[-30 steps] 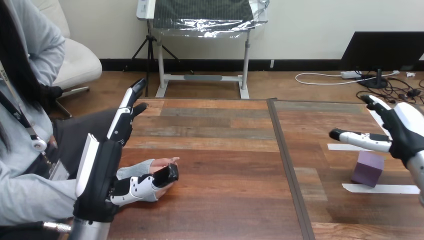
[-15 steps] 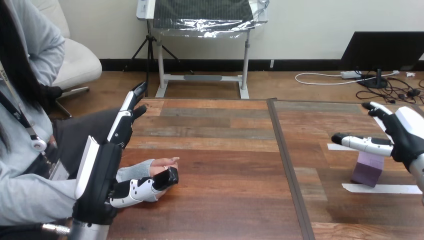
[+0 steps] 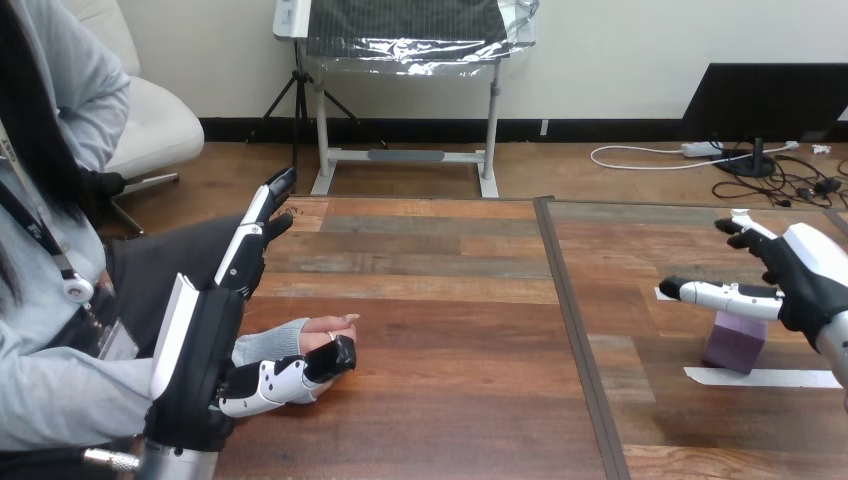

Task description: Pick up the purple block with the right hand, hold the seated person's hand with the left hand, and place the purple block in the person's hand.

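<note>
1. A wooden desk [image 3: 440, 300] of brown planks spans the scene. A dark seam [image 3: 578, 330] runs from its far edge to its near edge, right of centre, and splits the top into two sections.
2. On the left section, the person's hand [image 3: 322, 332] rests on the wood close to the desk's left edge, fingers pointing toward the seam.
3. On the right section, a purple block [image 3: 734, 342] stands flat on the planks, well apart from the seam.
4. A strip of white tape [image 3: 765, 378] lies just in front of the block. A second white strip [image 3: 659, 295], partly covered, lies just beyond it.
</note>
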Available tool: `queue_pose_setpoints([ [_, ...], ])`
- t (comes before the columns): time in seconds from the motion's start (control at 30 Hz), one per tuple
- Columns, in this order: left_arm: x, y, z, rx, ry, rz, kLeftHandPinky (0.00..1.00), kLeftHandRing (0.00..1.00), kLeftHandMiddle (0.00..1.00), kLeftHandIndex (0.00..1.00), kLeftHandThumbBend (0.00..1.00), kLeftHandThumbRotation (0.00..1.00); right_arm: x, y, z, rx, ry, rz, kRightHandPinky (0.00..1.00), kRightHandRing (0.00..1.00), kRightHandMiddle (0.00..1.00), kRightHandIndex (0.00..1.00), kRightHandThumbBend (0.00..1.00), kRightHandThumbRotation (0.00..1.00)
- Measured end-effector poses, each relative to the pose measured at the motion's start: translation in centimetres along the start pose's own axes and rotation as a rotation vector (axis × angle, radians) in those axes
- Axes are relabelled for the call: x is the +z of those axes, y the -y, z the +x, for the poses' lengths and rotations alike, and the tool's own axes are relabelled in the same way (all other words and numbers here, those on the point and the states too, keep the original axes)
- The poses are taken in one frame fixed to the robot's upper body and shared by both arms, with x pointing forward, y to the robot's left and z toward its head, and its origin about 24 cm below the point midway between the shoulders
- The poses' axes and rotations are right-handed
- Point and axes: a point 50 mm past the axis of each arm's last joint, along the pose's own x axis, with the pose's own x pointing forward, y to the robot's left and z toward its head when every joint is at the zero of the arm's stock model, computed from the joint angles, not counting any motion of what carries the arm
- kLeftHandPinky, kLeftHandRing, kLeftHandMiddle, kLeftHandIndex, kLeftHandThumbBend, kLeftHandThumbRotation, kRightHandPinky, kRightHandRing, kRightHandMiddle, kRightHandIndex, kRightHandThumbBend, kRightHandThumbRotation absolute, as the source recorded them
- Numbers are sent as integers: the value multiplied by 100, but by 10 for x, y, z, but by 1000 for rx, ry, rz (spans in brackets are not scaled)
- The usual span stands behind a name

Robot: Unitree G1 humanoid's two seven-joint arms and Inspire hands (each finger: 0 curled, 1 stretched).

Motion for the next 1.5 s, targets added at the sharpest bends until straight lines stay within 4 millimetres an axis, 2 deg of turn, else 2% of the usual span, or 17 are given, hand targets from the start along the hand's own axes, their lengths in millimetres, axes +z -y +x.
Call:
queue_pose_setpoints([
  [0.73, 0, -4, 1, 6, 3, 3, 92, 96, 96, 94, 100, 69, -7, -7, -4, 65, -30, -6, 81, 90, 90, 93, 100, 71],
  [1.13, 1, -6, 1, 11, 4, 6, 91, 95, 96, 94, 100, 68, -12, -14, -7, 101, -42, -15, 74, 83, 82, 93, 99, 70],
  [1.33, 1, -6, 1, 7, 5, 5, 91, 95, 96, 94, 100, 68, -15, -16, -9, 112, -48, -22, 67, 77, 73, 93, 99, 71],
  [1.4, 1, -6, 1, 6, 5, 5, 91, 95, 96, 94, 100, 68, -15, -17, -9, 115, -49, -24, 58, 65, 61, 92, 99, 70],
  [1.43, 1, -6, 1, 6, 5, 5, 91, 95, 96, 94, 100, 68, -15, -17, -9, 115, -50, -24, 56, 62, 59, 92, 99, 70],
  [1.5, 1, -6, 1, 5, 5, 5, 91, 95, 96, 94, 100, 68, -16, -18, -10, 118, -50, -27, 44, 46, 46, 92, 98, 69],
])
